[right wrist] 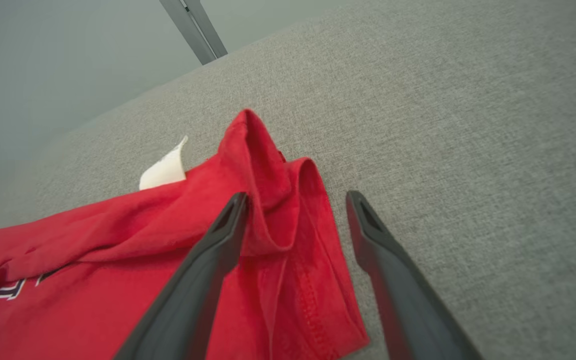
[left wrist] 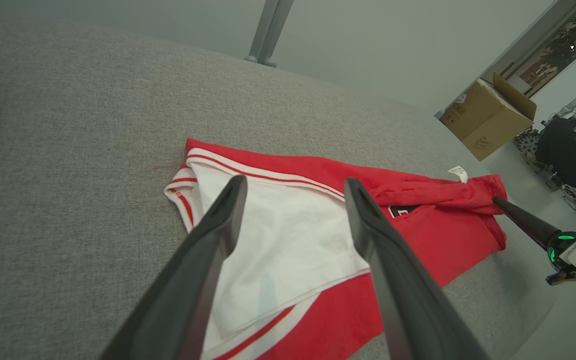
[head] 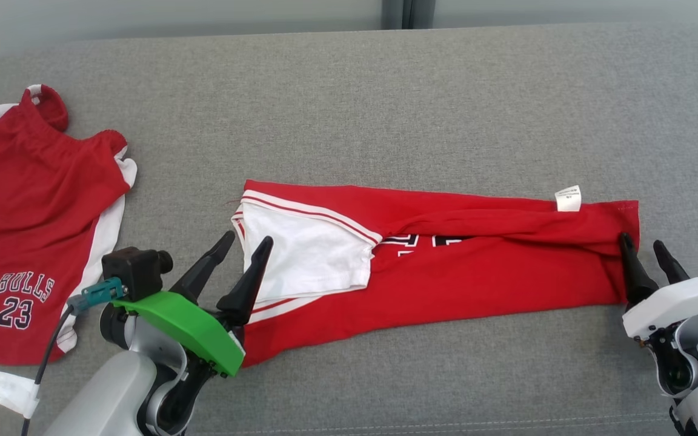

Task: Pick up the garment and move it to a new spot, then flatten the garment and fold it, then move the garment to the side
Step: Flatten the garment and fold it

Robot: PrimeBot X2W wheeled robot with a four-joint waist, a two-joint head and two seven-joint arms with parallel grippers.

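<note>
A red garment (head: 476,266) with a white sleeve and striped trim lies folded into a long band across the grey surface (head: 385,109); a white label (head: 568,198) sticks out at its far right edge. My left gripper (head: 246,241) is open over the white sleeve (left wrist: 288,250) at the garment's left end. My right gripper (head: 644,242) is open at the right end, straddling the bunched red hem (right wrist: 288,220). Nothing is pinched in either one.
A pair of red shorts (head: 22,242) printed BULLS 23 lies at the left of the grey surface. In the left wrist view a cardboard box (left wrist: 488,117) and clutter stand beyond the surface's far edge.
</note>
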